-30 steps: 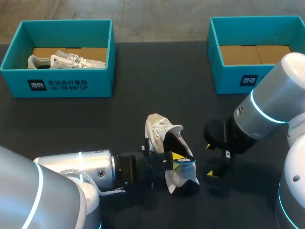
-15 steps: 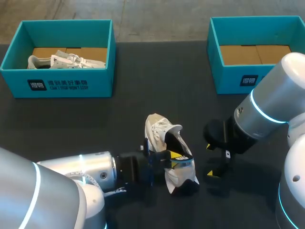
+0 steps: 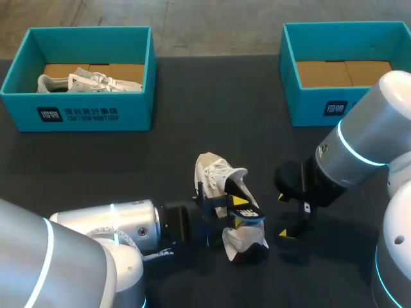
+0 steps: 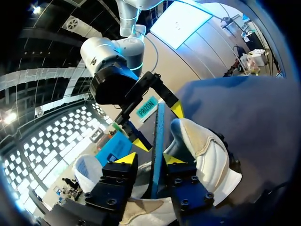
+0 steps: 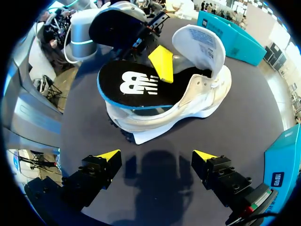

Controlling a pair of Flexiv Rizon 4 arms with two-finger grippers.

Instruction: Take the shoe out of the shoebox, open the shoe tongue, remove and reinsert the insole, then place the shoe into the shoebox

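A white shoe [image 3: 215, 173] lies on the dark table in the middle, its tongue [image 5: 200, 42] folded up. The black insole [image 3: 234, 188] with a blue edge rests on the shoe's opening and juts past the heel [image 5: 136, 87]. My left gripper [image 3: 239, 212] reaches in from the left with one finger on each side of the insole [image 4: 157, 136]. The fingers stand apart, and a gap shows beside one of them. One yellow fingertip [image 5: 162, 63] sits over the insole. My right gripper [image 3: 282, 216] hangs open just right of the shoe [image 5: 197, 94], holding nothing [image 5: 156, 155].
A teal shoebox [image 3: 77, 112] at the back left holds another white shoe [image 3: 90, 81]. A second teal shoebox [image 3: 321, 106] at the back right shows only its cardboard floor. Bare dark table lies between the boxes and the shoe.
The left gripper's fingers have spread apart around the insole, where they were pinched on it before. The shoe has shifted only slightly. My right arm has kept still.
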